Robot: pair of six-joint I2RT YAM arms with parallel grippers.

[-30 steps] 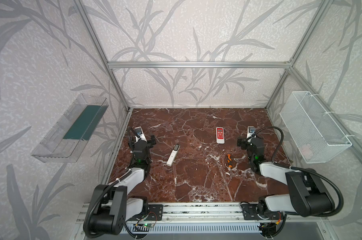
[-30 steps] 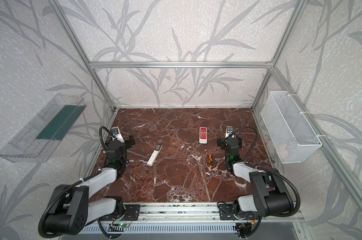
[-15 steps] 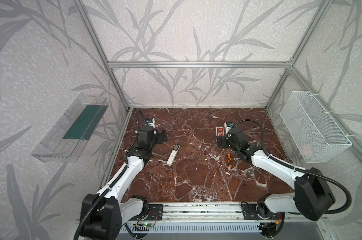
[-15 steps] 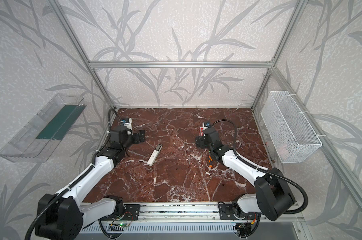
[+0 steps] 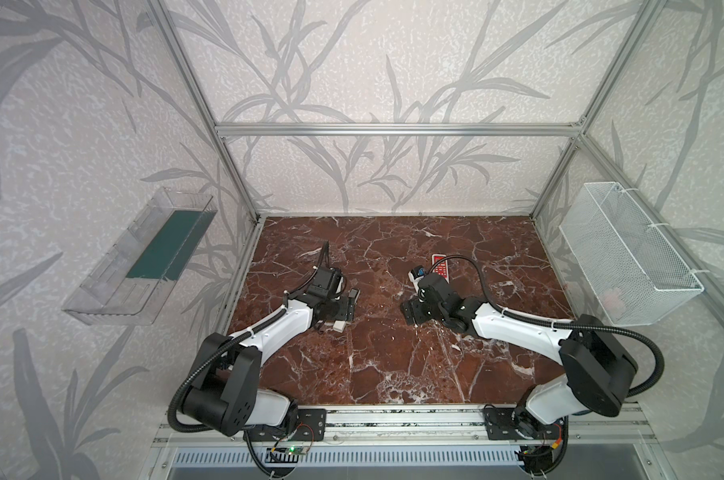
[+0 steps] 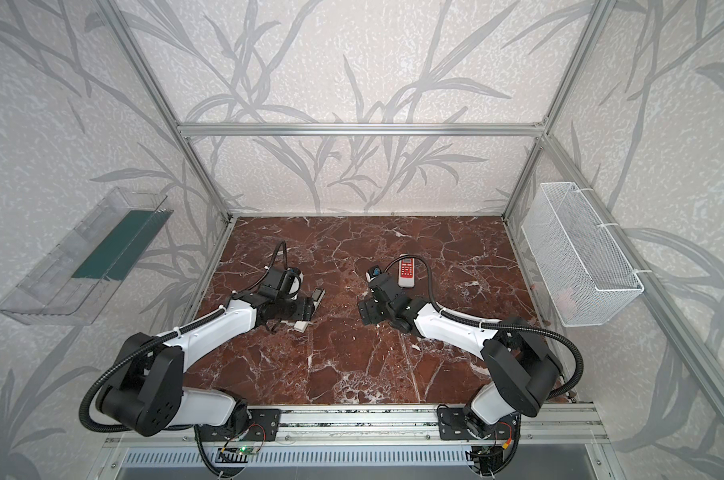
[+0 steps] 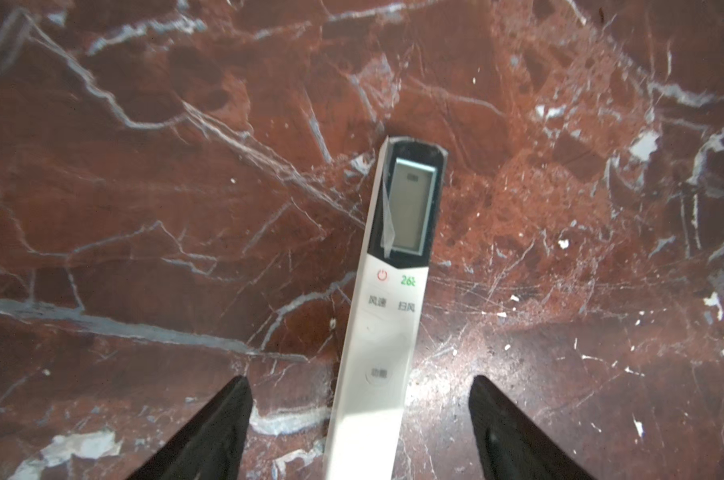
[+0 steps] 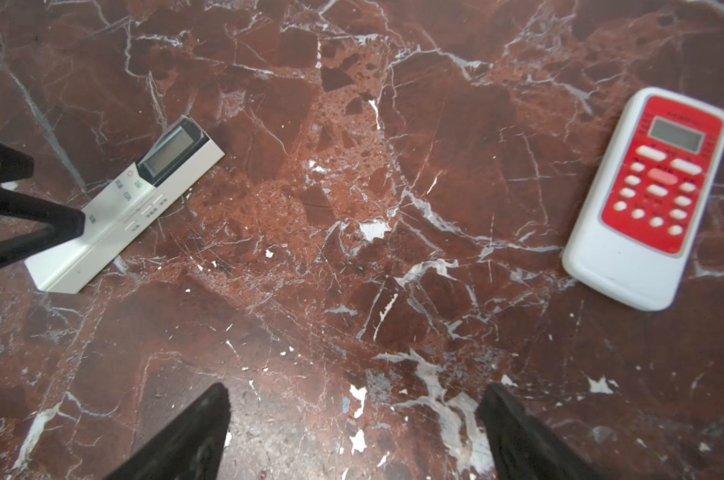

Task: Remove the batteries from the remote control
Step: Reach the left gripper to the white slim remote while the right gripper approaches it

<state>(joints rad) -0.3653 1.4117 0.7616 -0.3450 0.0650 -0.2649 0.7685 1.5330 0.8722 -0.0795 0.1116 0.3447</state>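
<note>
The left claw (image 7: 358, 380) stands wide open astride the slim white remote (image 7: 393, 291), gripping nothing. The remote's long axis runs straight out between its jaws, buttons up. The right claw (image 8: 354, 388), also open and empty, hovers over bare desk (image 8: 352, 124) farther from that remote. No batteries show; presumably they sit underneath.

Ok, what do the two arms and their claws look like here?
The left arm and right arm match: white link shells, black joint housings, black bases bolted to an aluminium rail. A black corrugated cable loops along each. The left claw and right claw have black tapering fingers.
</note>
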